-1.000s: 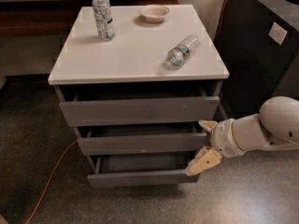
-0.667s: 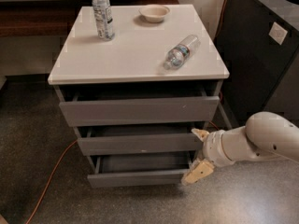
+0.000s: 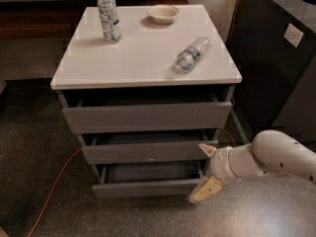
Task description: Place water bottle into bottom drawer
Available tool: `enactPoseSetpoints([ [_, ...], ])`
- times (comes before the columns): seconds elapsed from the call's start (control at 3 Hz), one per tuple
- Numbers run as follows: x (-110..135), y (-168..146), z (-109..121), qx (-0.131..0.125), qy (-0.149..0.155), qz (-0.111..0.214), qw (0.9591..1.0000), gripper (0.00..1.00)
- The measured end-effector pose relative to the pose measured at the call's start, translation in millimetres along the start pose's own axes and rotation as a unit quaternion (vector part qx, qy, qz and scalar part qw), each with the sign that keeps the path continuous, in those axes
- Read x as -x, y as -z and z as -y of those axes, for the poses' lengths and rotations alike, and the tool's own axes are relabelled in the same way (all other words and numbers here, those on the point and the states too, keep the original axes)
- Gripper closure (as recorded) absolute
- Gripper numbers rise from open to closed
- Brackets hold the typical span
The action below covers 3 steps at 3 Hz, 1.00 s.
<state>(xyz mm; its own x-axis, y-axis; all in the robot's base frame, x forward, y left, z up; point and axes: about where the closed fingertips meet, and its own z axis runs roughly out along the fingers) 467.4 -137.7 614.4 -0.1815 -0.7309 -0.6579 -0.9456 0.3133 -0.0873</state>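
The water bottle, small, clear and crinkled with a dark band, lies on its side at the right of the white cabinet top. The bottom drawer is pulled out a little and shows a plain grey inside. My gripper is low at the drawer's right front corner, far below the bottle. Its two cream fingers are spread apart and hold nothing; one fingertip is just below the drawer's front edge.
A taller clear bottle with a pale label stands at the back left of the top, next to a shallow bowl. The two upper drawers are slightly ajar. A dark cabinet stands to the right. An orange cable runs across the floor.
My arm and gripper have moved left and down, from beside the middle drawer to the bottom drawer's right front corner. The bottle and drawers have not moved.
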Motion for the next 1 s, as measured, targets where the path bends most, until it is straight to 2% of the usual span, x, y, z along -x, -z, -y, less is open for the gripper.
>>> enactPoseSetpoints([
  [0.33, -8.2, -11.6, -0.8, 0.02, -0.003, -0.017, 0.9997, 0.0],
  [0.67, -41.3, -61.4, 1.9, 0.035, -0.003, -0.025, 0.9991, 0.0],
  [1.0, -74.5, -110.8, 6.5, 0.031, 0.014, -0.025, 0.9991, 0.0],
])
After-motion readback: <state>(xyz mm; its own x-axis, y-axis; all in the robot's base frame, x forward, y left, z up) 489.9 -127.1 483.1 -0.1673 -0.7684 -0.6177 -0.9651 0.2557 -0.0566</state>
